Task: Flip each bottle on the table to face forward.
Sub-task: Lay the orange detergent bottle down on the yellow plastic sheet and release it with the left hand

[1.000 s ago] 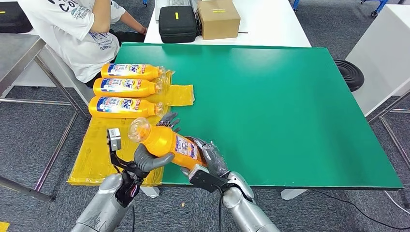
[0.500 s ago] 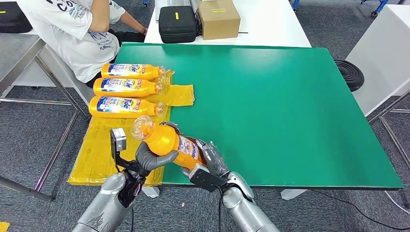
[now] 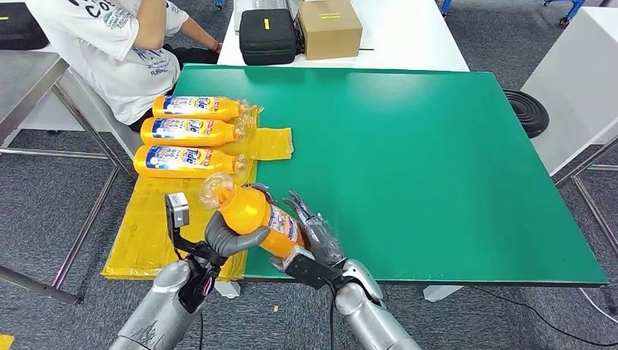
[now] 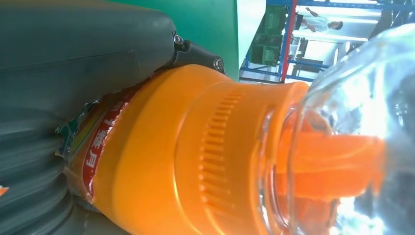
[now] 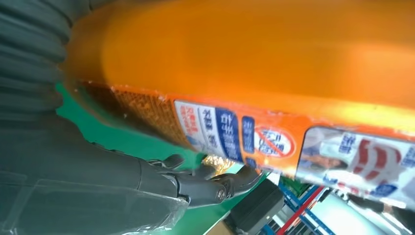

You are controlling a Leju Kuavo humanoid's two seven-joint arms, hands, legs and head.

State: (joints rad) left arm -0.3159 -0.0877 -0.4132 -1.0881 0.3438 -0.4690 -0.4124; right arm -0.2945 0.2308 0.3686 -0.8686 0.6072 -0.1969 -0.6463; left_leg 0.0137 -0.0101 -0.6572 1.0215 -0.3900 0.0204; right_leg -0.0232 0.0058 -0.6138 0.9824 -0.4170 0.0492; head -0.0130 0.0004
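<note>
Over the near left corner of the green table [image 3: 437, 182], my left hand [image 3: 226, 237] grips an orange bottle [image 3: 255, 215] around its upper body, clear cap tilted up. My right hand [image 3: 313, 237] rests beside its base with fingers spread, gripping nothing. Three bottles [image 3: 191, 134] lie on yellow plastic [image 3: 146, 226], front labels up, reading "Tide"; I judge those done and this one mid-turn.

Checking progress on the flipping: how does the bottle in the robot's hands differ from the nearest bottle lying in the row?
The held bottle is lifted and tilted, gripped by the left hand; the nearest row bottle lies flat and untouched. The row bottle shows its front label; the held one shows fine print. Both are orange with clear caps.
</note>
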